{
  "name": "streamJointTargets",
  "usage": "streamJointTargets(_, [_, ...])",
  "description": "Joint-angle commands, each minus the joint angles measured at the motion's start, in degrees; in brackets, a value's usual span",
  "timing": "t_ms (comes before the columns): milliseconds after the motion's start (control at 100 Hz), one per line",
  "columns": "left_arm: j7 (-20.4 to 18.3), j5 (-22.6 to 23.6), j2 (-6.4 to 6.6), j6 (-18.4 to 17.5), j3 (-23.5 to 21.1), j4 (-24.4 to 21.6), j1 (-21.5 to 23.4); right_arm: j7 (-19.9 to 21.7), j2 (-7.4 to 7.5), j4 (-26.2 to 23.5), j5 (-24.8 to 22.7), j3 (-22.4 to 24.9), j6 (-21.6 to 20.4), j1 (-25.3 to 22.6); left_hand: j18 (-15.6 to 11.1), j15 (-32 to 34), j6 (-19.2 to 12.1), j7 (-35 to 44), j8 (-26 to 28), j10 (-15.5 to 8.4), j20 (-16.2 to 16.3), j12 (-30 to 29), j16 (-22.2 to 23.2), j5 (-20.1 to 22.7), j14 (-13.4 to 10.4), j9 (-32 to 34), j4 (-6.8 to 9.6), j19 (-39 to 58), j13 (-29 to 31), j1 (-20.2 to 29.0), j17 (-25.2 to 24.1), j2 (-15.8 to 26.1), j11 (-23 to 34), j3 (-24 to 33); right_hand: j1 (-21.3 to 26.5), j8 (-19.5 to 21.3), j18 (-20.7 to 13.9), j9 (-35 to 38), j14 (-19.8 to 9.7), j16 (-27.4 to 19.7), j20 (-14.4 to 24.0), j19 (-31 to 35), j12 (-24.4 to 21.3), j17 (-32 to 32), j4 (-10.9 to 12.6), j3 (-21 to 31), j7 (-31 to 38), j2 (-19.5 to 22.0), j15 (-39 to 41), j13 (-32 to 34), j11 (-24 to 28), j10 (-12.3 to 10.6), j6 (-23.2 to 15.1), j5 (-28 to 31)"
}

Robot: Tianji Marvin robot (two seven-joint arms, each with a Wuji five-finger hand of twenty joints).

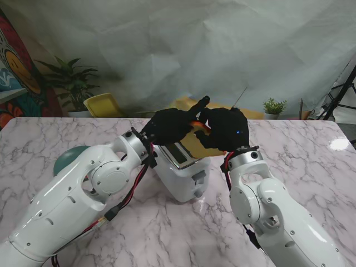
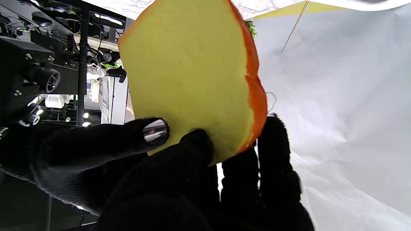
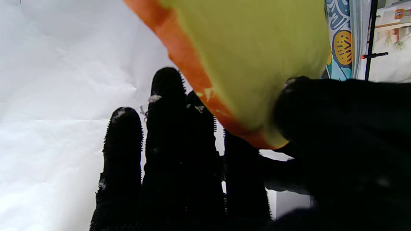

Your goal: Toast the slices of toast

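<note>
The table (image 1: 311, 167) looks like polished marble, white with grey veins, glossy at the right of the frame. The toaster (image 1: 186, 178) has a smooth white plastic shell and a shiny metal top. Both hands, left hand (image 1: 169, 125) and right hand (image 1: 225, 129), wear matt black fuzzy knit cloth. The toast slice (image 2: 189, 73) looks spongy and matt, with an orange crust. The backdrop (image 1: 222, 44) is creased white paper or cloth.
</note>
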Motion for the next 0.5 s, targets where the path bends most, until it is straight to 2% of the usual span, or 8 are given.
streamJointTargets(0, [-0.7,0.0,0.03,-0.4,0.0,-0.3,0.3,-0.4,-0.40,0.9,0.4,-0.2,0.4,0.5,0.5,-0.1,-1.0,-0.8,-1.0,-7.6,1.5,0.1,-0.1,-1.5,1.7,2.8,2.79,-1.2,2.0,4.2,0.3,1.4,4.9,0.2,3.7,-3.1,0.6,6.3,-1.8,3.3,0.5,2.8,0.5,3.7,-1.7,2.1,5.5,-1.7,6.4,5.2,2.7,-1.4,-5.0,3.8])
streamJointTargets(80, [-1.1,-0.2,0.07,-0.2,-0.1,-0.5,0.5,-1.1,-0.52,1.4,0.7,-0.3,0.6,0.7,0.3,-0.2,-0.9,-0.7,-1.0,-7.6,1.5,0.1,-0.2,-1.4,1.7,2.8,2.80,-1.2,1.8,4.2,0.3,1.6,4.8,-0.1,4.9,-3.4,-0.8,10.7,-3.7,7.3,-0.4,4.8,1.7,7.8,-1.4,3.1,7.0,-1.8,16.3,6.0,4.5,-1.4,-6.0,6.8])
streamJointTargets(170, [-0.7,-0.4,-0.02,-0.1,-0.2,-0.5,0.8,-1.1,-0.53,1.7,0.8,-0.3,0.8,0.8,0.1,-0.5,-1.3,-0.6,-0.8,-7.5,1.5,0.1,-0.4,-0.9,1.7,2.8,2.82,-1.5,1.4,4.2,-0.1,1.7,4.5,-0.5,5.4,-0.2,-1.8,11.3,-5.2,10.2,-1.6,5.6,6.5,9.8,-1.4,3.9,7.5,-0.3,25.7,6.1,8.5,-0.6,-6.5,6.7])
streamJointTargets(350, [0.2,0.6,-0.01,-1.0,-0.3,-0.7,1.0,-0.5,-0.48,2.2,1.0,-0.7,0.6,1.4,-0.6,-2.1,-1.4,0.0,-0.2,-7.3,1.1,-0.3,-2.0,0.0,2.5,2.5,3.03,-2.5,0.1,4.2,-0.6,2.3,2.5,-2.3,4.9,7.7,-3.8,14.1,-8.4,15.1,-2.3,6.3,11.8,13.2,-3.2,9.2,7.3,0.2,35.1,6.1,8.7,-0.8,-7.9,7.0])
streamJointTargets(370, [0.3,0.7,-0.03,-1.0,-0.4,-0.7,1.1,-0.5,-0.47,2.1,1.0,-0.7,0.6,1.4,-0.7,-2.2,-1.4,0.1,-0.1,-7.1,1.1,-0.3,-2.4,-0.1,0.9,2.4,3.11,-2.6,0.3,4.2,-0.8,2.4,2.1,-2.6,4.8,8.3,-3.8,14.4,-8.6,15.4,-2.4,6.3,12.2,13.4,-3.4,9.8,7.3,0.0,35.6,6.1,8.6,-0.8,-7.9,7.1])
streamJointTargets(390, [0.5,0.7,-0.06,-0.9,-0.4,-0.6,1.2,-0.4,-0.45,2.0,0.9,-0.8,0.5,1.5,-0.8,-2.4,-1.4,0.1,0.0,-7.0,1.1,-0.2,-2.8,-0.2,0.5,2.3,3.16,-2.8,0.2,4.2,-1.1,2.5,1.7,-2.9,4.7,8.9,-3.8,14.7,-8.8,15.8,-2.5,6.2,12.6,13.6,-3.5,10.5,7.3,-0.1,36.1,6.1,8.5,-0.8,-7.9,7.2])
streamJointTargets(490, [1.6,0.7,-0.24,-1.0,-0.4,-0.2,1.4,0.3,-0.40,1.7,0.8,-1.1,0.7,1.8,-1.2,-2.9,-1.7,0.6,0.3,-6.6,1.3,0.0,-3.6,0.0,0.6,2.0,3.17,-3.2,-0.6,4.2,-1.7,2.6,0.5,-4.0,4.3,10.9,-3.4,15.7,-9.2,16.9,-2.7,5.9,14.0,14.1,-4.3,12.9,7.5,-0.5,37.8,6.2,8.5,-0.7,-7.7,7.6])
